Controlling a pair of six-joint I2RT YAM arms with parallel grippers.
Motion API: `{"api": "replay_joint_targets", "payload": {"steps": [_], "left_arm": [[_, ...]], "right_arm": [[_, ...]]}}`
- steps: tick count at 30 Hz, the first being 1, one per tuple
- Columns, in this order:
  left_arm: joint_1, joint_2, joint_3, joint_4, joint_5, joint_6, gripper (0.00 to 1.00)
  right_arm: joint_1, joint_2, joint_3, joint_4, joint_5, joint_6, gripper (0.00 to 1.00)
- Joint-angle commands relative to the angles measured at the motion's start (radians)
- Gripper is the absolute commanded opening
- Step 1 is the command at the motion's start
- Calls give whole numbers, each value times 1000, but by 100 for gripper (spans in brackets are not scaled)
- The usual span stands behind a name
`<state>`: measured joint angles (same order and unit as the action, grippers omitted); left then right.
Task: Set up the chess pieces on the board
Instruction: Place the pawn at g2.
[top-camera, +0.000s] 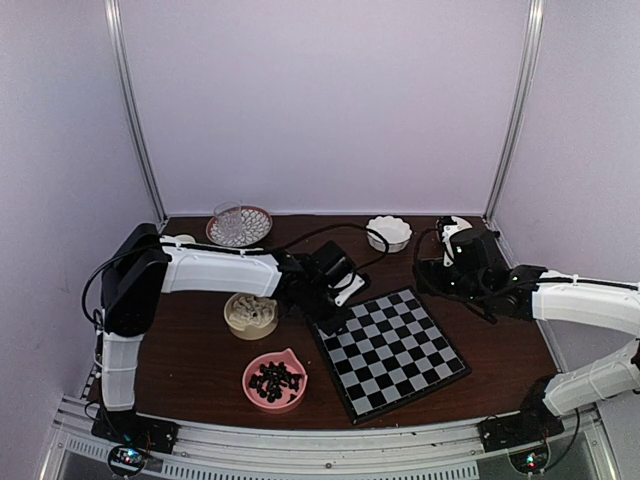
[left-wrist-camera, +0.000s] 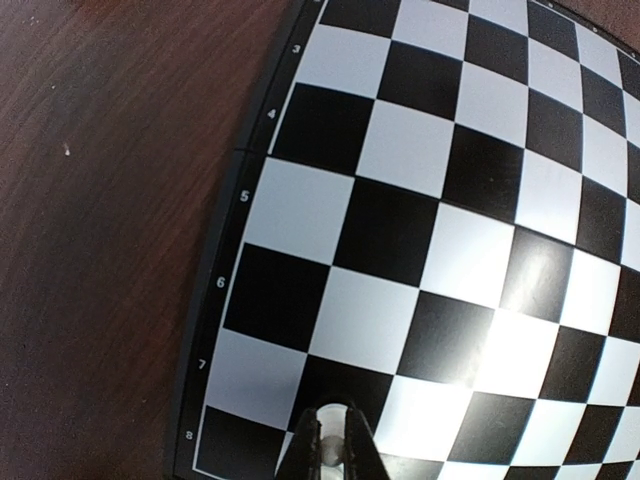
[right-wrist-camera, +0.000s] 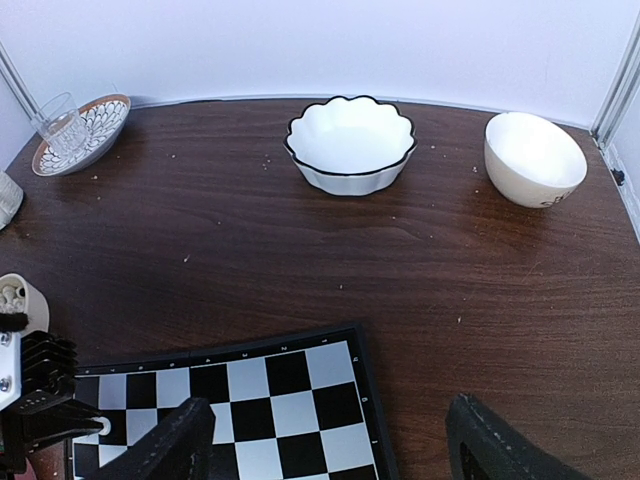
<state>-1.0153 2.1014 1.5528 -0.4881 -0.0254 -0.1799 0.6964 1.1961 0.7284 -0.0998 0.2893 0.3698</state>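
- We see our left hand (left-wrist-camera: 332, 432) pinching a cream chess piece (left-wrist-camera: 330, 456) over the chessboard (left-wrist-camera: 420, 230), near its numbered edge.
- Our right hand (right-wrist-camera: 330, 445) hangs spread, empty.

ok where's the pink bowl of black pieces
In the top view the pink bowl sits near the table's front edge, left of the board and just in front of the cream bowl.

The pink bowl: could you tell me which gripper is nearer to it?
Left. The left gripper hangs over the board's corner beside the cream bowl; the right gripper is off the board's far edge.
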Motion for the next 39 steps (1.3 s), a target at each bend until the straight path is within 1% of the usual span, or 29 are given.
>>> {"api": "replay_joint_targets", "payload": {"steps": [1,5,20,24,27,31,33,36,39], "left_arm": [[-4,17,31,-3,-6,15,4],[-4,19,33,-4,14,11,5],[-5,41,55,-10,12,12,6],[-5,42,59,-14,11,12,16],[-4,39,66,-22,9,11,19],[-5,24,70,-23,3,10,28],[-4,8,73,-26,-5,10,31],[-4,-55,74,-48,-35,12,32],[-4,-167,32,-47,-82,14,34]], "right_arm": [[8,-4,-6,14,15,4,83],[8,-3,-5,12,12,3,83],[8,-1,-3,12,10,3,83],[8,-1,-3,12,8,3,83],[8,-2,-3,12,7,3,83],[8,-4,-3,11,7,1,83],[8,-5,-3,11,6,1,83],[8,-5,-3,12,8,1,83],[8,-6,-6,13,9,1,83]]}}
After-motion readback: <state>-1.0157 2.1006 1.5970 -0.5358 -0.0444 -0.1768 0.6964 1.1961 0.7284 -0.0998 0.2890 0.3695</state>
